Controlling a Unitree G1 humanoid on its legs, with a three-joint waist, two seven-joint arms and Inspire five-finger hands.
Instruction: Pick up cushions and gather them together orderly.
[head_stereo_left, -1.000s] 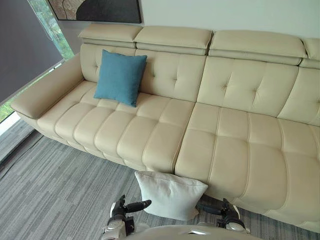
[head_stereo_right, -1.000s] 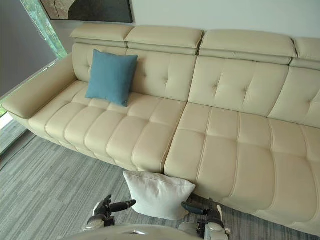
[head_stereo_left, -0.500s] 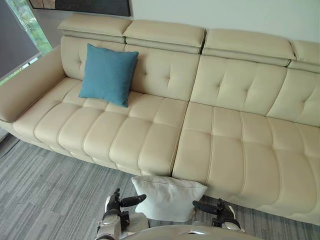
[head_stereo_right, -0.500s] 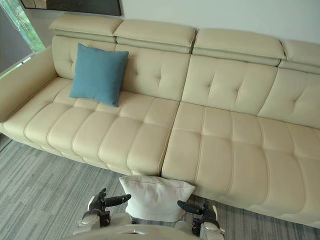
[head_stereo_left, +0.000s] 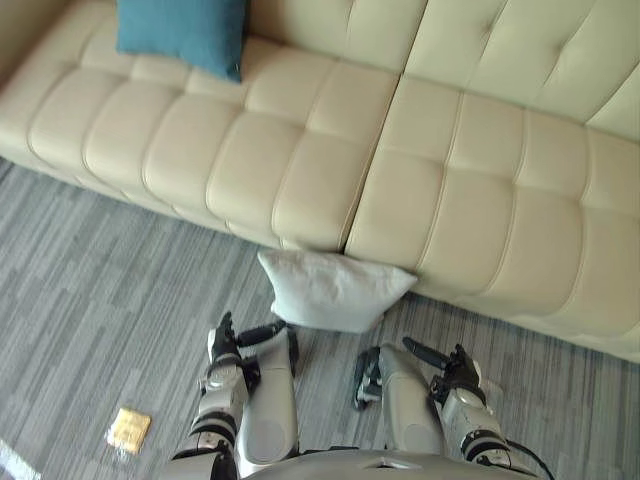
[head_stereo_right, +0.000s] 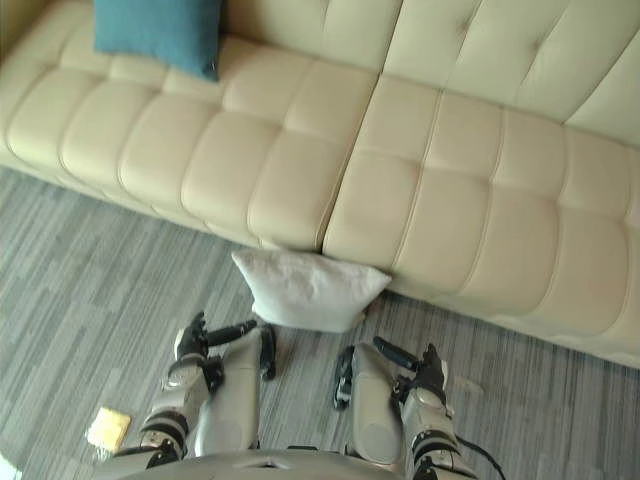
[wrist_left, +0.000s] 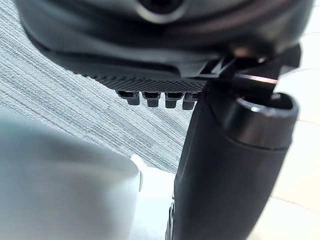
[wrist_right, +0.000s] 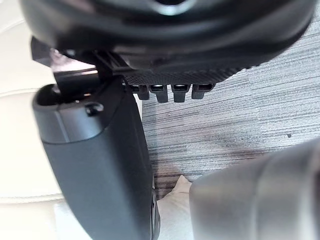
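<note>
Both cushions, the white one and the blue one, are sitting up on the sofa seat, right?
Not quite. The white cushion lies on the grey carpet, against the front edge of the sofa, as the left eye view shows. The blue cushion is on the sofa seat.

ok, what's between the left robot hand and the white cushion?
Just bare grey carpet, seen in the left eye view; the left robot hand is apart from the white cushion.

Cream tufted sofa, grey striped carpet, small tan square
</note>
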